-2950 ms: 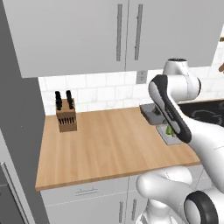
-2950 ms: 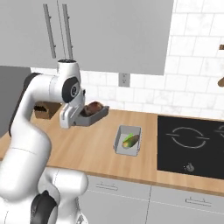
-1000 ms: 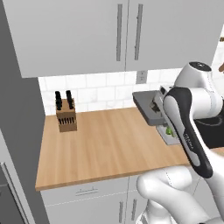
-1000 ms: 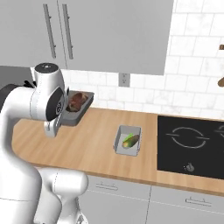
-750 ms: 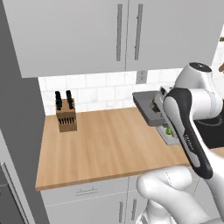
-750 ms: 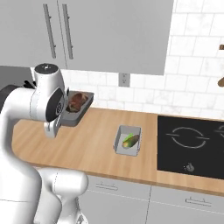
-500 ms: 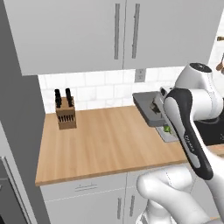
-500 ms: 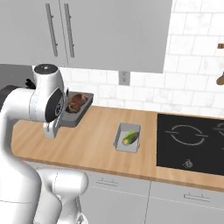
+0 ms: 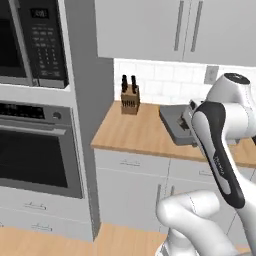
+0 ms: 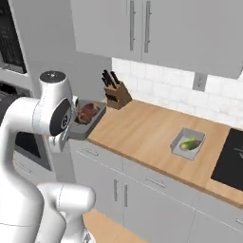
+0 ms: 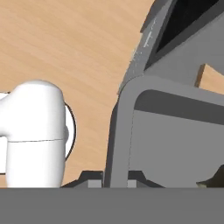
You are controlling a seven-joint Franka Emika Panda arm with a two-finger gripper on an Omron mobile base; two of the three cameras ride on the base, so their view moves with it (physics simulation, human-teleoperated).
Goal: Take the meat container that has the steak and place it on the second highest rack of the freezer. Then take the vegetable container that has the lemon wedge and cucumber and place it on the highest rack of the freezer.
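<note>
Whole view has swung left as the base drives off, oven now showing. Gripper (image 11: pixel 116 183) is clamped on the meat container's (image 10: pixel 84 120) rim, steak (image 10: pixel 87 114) riding level, clear of the counter (image 10: pixel 142 128), presumably freezer-bound.

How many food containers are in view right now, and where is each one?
2. The meat container with the steak is held up at the counter's left end by the gripper. The vegetable container sits on the counter near the cooktop.
</note>
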